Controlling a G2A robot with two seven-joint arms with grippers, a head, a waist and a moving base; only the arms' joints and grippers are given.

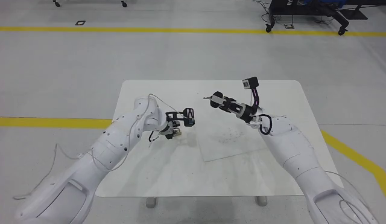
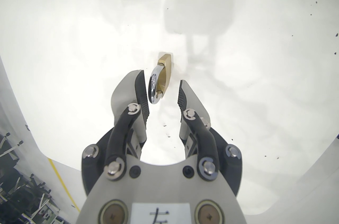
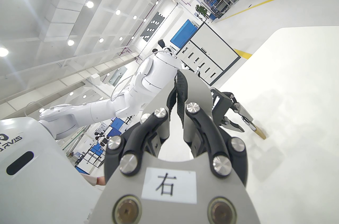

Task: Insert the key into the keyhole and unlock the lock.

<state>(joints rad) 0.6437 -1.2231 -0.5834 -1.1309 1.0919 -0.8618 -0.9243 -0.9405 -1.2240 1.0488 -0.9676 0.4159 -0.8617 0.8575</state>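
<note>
One open left hand (image 2: 161, 77), straddling padlock (image 2: 165, 67)

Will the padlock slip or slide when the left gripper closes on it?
The padlock looks like solid brass: probably rigid, heavy for its size. Its shiny shackle may slip against the pads. On the smooth table it could slide if nudged.

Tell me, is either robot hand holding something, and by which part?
The left hand is open around the padlock, not gripping it. The right hand is shut on something thin, probably the key; which part cannot be told.
</note>
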